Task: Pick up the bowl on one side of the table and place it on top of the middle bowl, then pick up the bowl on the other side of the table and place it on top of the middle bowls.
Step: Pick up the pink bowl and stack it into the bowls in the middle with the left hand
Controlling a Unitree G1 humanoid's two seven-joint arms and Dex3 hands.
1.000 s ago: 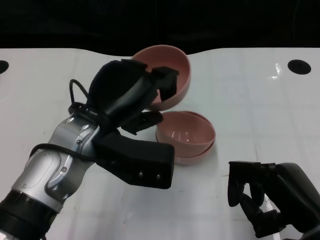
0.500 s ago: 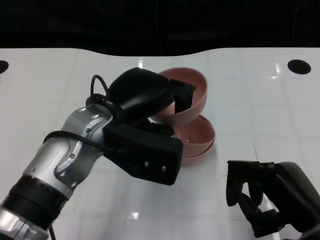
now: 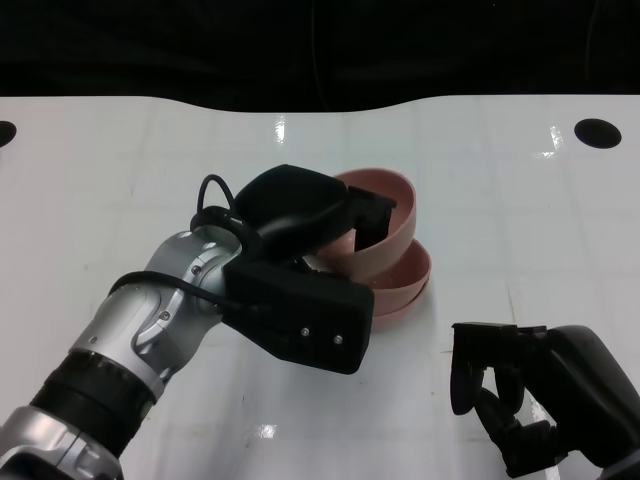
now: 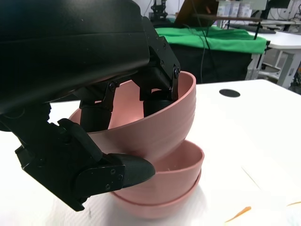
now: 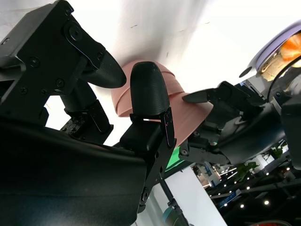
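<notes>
Head view puts your right hand [image 3: 520,395] at lower right, fingers closed, holding nothing. At frame centre your left hand [image 3: 310,235] grips a tilted pink bowl [image 3: 390,225] by its rim, over the stacked bowls [image 3: 400,285].

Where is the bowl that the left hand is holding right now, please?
In the head view, the held bowl sits tilted near the table's centre, gripped by the left hand, directly over the stacked bowls.
</notes>
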